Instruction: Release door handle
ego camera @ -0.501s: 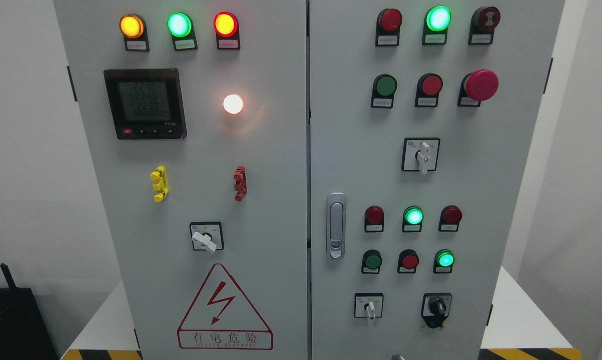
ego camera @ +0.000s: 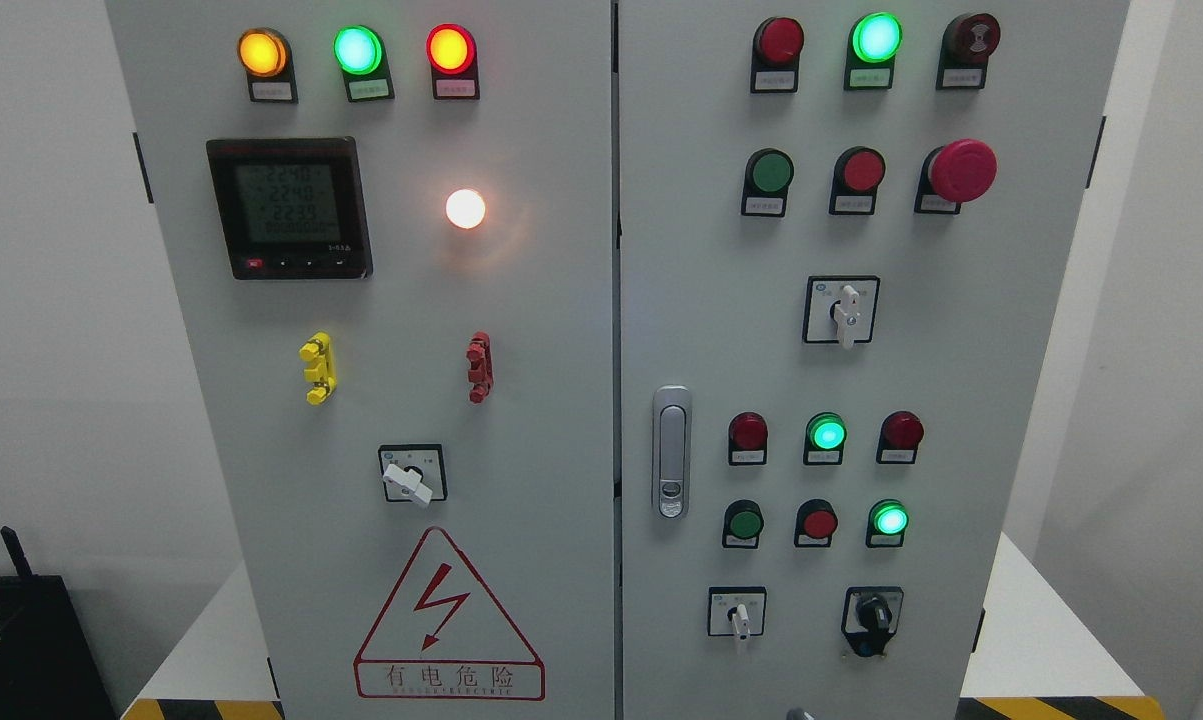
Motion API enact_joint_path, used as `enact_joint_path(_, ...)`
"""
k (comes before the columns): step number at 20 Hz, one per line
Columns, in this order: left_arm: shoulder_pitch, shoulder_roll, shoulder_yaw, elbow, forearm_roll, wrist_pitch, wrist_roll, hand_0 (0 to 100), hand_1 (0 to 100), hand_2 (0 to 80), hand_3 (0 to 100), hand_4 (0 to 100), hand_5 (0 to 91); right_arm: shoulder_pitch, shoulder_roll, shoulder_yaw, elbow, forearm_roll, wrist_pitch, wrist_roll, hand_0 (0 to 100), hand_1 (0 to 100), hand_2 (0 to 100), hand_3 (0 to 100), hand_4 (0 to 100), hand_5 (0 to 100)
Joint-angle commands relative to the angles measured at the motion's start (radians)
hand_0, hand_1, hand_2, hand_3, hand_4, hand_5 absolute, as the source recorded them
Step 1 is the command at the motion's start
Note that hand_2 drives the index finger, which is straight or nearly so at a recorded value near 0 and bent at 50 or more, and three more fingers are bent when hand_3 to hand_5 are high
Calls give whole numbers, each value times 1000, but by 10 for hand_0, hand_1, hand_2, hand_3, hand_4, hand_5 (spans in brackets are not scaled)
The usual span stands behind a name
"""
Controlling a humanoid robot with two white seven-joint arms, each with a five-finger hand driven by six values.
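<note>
**Handle free, doors shut**

Though neither hand is in your view, so you cannot tell their state, you see the handle [ego camera: 671,452] upright and flush at the right door's [ego camera: 961,380] left edge, beside the seam with the left door [ego camera: 521,420].

The tall grey sheet-metal cabinet [ego camera: 561,300] has a smooth, matt painted finish. Its slim silver metal door handle [ego camera: 671,451] looks brushed and faintly shiny. The round red mushroom-shaped plastic button [ego camera: 962,170] is glossy, and the square black-framed plastic meter [ego camera: 289,208] has a glassy screen.
</note>
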Motion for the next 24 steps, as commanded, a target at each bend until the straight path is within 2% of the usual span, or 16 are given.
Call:
enact_joint_path(1, 1, 0, 11, 17, 0, 1, 1, 120, 389, 0, 0, 0, 0, 2, 0, 3, -3, 30, 1, 0, 370, 44, 0, 87, 10, 0)
enact_joint_path(10, -1, 0, 11, 17, 0, 1, 1, 120, 389, 0, 0, 0, 0, 5, 0, 10, -3, 30, 5, -6, 367, 44, 0, 92, 21, 0)
enact_joint_path(11, 1, 0, 11, 17, 0, 1, 1, 120, 389, 0, 0, 0, 0, 7, 0, 11, -2, 33, 5, -10, 367, 45, 0, 120, 41, 0)
enact_joint_path(12, 1, 0, 11, 17, 0, 1, 1, 120, 389, 0, 0, 0, 0, 5, 0, 13, -2, 38, 4, -11, 363, 47, 0, 163, 117, 0)
enact_joint_path(14, -1, 0, 11, 17, 0, -1, 1, 120, 389, 0, 0, 0, 0, 5, 0, 23, -3, 50, -4, -19, 359, 52, 0, 237, 295, 133)
enact_joint_path(17, -1, 0, 11, 17, 0, 1, 1, 120, 389, 0, 0, 0, 0, -3, 0, 25, -3, 133, -10, -54, 356, 73, 0, 358, 390, 259)
enact_joint_path(19, 1, 0, 11, 17, 0, -1, 1, 120, 389, 0, 0, 0, 0, -9, 0, 25, 1, 202, -25, -98, 346, 122, 0, 441, 433, 335)
enact_joint_path(21, -1, 0, 11, 17, 0, -1, 1, 120, 389, 0, 0, 0, 0, -19, 0, 25, 6, 282, -36, -128, 349, 183, 0, 558, 535, 491)
enact_joint_path(22, 1, 0, 11, 17, 0, 1, 1, 120, 389, 0, 0, 0, 0, -22, 0, 25, 6, 325, -35, -134, 355, 189, 0, 566, 542, 511)
enact_joint_path(23, -1, 0, 11, 17, 0, 1, 1, 120, 389, 0, 0, 0, 0, -23, 4, 26, 4, 369, -36, -148, 365, 201, 0, 623, 594, 595)
enact_joint_path(24, 1, 0, 11, 17, 0, 1, 1, 120, 389, 0, 0, 0, 0, -23, 6, 28, 4, 412, -36, -176, 364, 210, 0, 659, 622, 652)
